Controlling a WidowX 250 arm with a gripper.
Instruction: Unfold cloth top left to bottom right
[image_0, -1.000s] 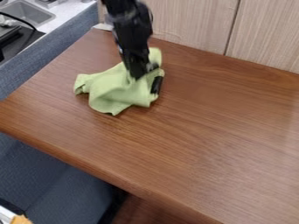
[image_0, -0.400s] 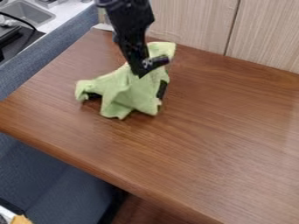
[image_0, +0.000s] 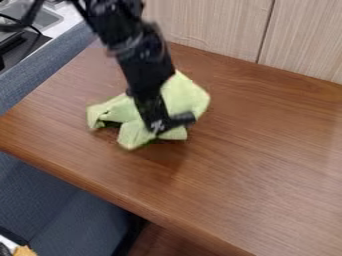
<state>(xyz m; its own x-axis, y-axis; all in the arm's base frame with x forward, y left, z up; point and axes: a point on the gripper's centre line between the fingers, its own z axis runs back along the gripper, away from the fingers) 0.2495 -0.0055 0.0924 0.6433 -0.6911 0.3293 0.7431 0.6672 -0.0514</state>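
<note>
Pale green cloth (image_0: 186, 97) lies bunched toward the upper left of the tabletop (image_0: 254, 160), its left folds humped over a dark gap. The claw (image_0: 169, 122) is at its lower part; how far open it is, and whether it grips any fabric, I cannot tell. A shallow pinch could let the cloth slip, while catching several layers could drag the whole bundle instead of opening it.

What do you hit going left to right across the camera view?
Sink → left end of the cloth → claw, over the cloth → seam in the wall panels.
</note>
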